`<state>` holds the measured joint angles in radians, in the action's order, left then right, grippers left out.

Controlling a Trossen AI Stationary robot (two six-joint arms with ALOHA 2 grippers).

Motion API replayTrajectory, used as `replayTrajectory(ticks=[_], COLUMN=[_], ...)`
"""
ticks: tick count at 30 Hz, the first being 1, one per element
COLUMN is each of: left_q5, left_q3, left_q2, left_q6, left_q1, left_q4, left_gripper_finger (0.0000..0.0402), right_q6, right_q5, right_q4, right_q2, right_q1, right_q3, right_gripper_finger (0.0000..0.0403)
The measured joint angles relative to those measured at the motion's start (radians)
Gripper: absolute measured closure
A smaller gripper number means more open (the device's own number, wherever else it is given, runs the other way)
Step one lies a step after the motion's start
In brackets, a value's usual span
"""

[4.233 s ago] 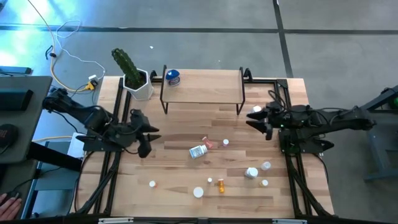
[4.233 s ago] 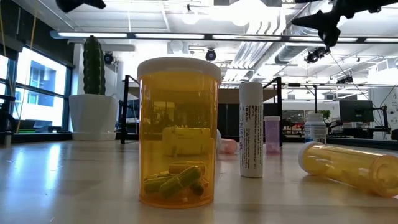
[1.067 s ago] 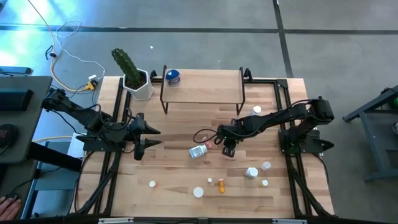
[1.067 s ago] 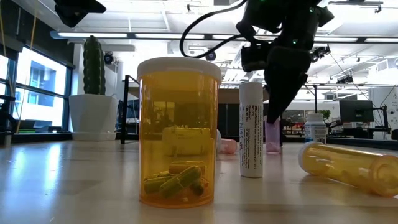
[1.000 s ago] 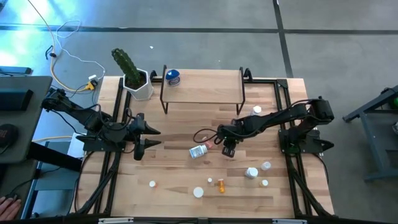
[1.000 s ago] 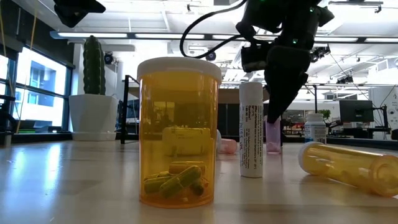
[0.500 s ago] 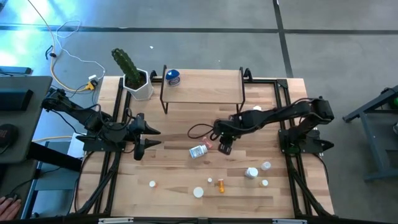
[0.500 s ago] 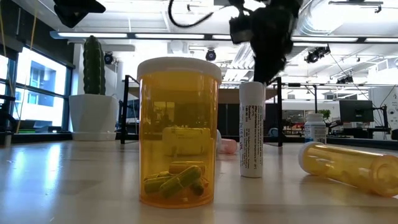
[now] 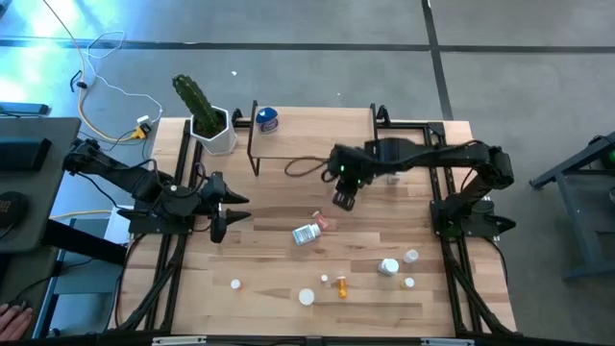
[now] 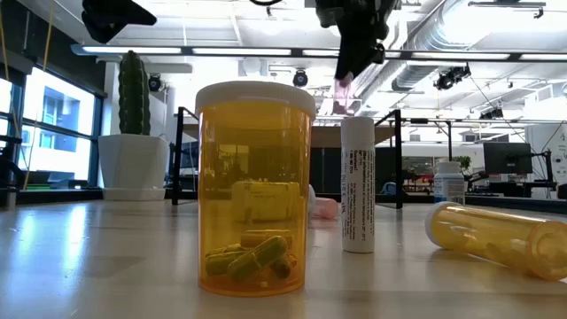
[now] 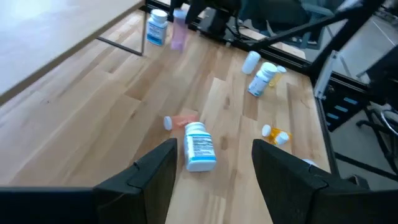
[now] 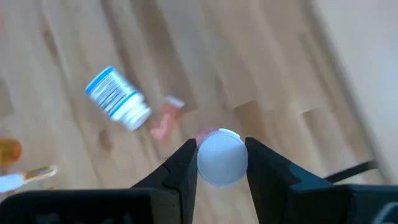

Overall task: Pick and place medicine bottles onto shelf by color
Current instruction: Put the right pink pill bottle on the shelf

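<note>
My right gripper [image 9: 344, 199] hangs over the table's middle, in front of the shelf [image 9: 312, 135], shut on a small pink medicine bottle [image 10: 341, 89] with a white cap [image 12: 222, 157]. A blue bottle [image 9: 266, 119] stands on the shelf's left end. On the table lie a white blue-labelled bottle [image 9: 307, 234] and a pink one [image 9: 321, 222]. More white and orange bottles [image 9: 388, 266] are scattered toward the near right. My left gripper [image 9: 223, 216] waits open at the table's left, holding nothing. My right gripper pinches the pink bottle's top end between its two fingers, which stand on either side of the white cap [image 12: 222, 157]. The fingers come from above, slanting down. The bottle hangs below the fingertips [image 10: 340, 87], lifted well clear of the table.
A cactus in a white pot [image 9: 207, 120] stands left of the shelf. Close to the low camera stand a large orange bottle [image 10: 255, 186] and a white tube [image 10: 358, 184]. Another orange bottle [image 10: 500, 237] lies on its side to their right.
My right gripper has risen from the table with the pink bottle shut in its fingers. It has gone toward the far edge and a little left, nearer the shelf. The bottle, which stood on the table, now hangs clear.
</note>
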<state>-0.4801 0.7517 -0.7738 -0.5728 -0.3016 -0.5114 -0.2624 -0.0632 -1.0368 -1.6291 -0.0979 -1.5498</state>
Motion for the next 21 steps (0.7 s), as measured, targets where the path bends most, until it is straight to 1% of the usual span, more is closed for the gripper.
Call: replayTrajectory(ticks=[5, 11, 21], left_q5=[0.0, 0.003, 0.005], left_q3=[0.0, 0.0, 0.0], left_q2=[0.0, 0.0, 0.0], left_q6=[0.0, 0.0, 0.0], left_q1=[0.07, 0.147, 0.23], left_q4=[0.0, 0.0, 0.0], left_gripper_finger=[0.0204, 0.0204, 0.0204], right_q6=[0.094, 0.221, 0.363], right_q5=[-0.004, -0.004, -0.003], right_q4=[-0.024, -0.034, -0.046], right_q2=[0.0, 0.0, 0.0], right_q1=[-0.096, -0.236, -0.492], right_q3=[-0.058, -0.111, -0.127], right_gripper_finger=[0.0301, 0.0302, 0.0302])
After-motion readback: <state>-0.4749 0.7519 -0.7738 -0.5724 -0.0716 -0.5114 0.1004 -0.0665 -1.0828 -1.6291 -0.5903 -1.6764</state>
